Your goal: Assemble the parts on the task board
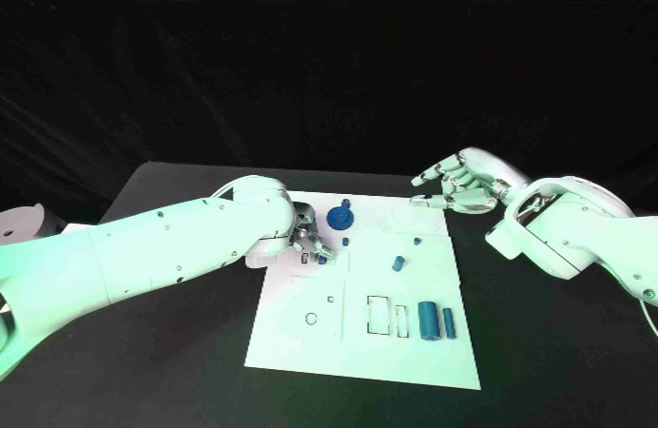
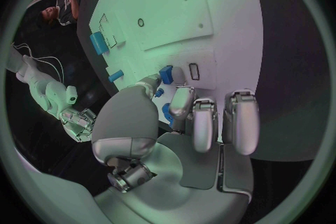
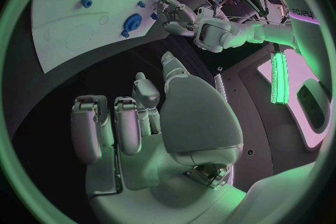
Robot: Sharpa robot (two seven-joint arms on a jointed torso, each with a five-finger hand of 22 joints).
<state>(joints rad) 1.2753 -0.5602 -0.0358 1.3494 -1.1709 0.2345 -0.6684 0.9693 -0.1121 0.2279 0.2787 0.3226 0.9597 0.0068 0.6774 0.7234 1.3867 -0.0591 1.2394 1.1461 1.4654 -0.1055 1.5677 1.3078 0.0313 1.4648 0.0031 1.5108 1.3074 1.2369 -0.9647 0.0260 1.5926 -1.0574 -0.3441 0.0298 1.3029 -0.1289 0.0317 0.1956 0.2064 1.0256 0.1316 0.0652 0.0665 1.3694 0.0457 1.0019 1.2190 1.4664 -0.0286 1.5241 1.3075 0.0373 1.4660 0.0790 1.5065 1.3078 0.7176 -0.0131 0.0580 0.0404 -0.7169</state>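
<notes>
Fingers [image 2: 183, 102] beside blue part [image 2: 166, 73]

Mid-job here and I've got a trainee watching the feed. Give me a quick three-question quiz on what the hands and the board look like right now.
1. True or false: the right hand is holding a blue part.
2. Which hand is over the task board? A) left hand B) right hand C) both
3. Fill in: the round blue gear-like part lies toward the board's ____ edge, seen from the robot.

Key
1. False. It hangs over the black table beside the board's far corner, fingers curled, with nothing in it.
2. A. The left hand is down on the board's left side, near a small blue part.
3. Far. The two long blue cylinders lie nearer the robot.
</notes>
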